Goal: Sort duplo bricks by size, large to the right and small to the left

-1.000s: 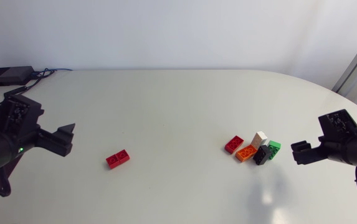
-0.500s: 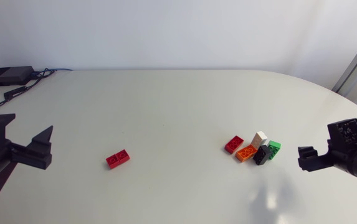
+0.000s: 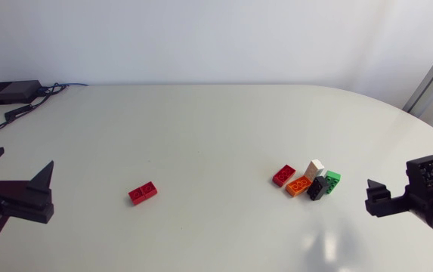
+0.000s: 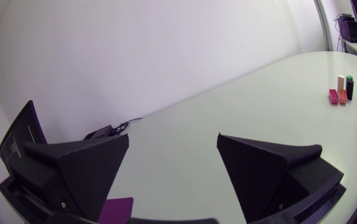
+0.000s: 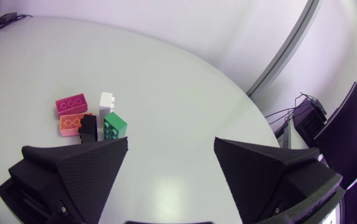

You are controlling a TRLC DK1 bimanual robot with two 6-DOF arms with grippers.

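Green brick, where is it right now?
In the head view the green brick lies on the right half of the table, rightmost of the group there, right beside the black brick with the white brick just to its left.

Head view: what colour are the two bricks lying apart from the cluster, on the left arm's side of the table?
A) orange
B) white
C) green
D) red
D: the two red bricks lie by themselves, while the green brick, white brick and orange brick sit bunched together.

Two red bricks [image 3: 143, 193] left, five-brick cluster [image 3: 308, 183] right
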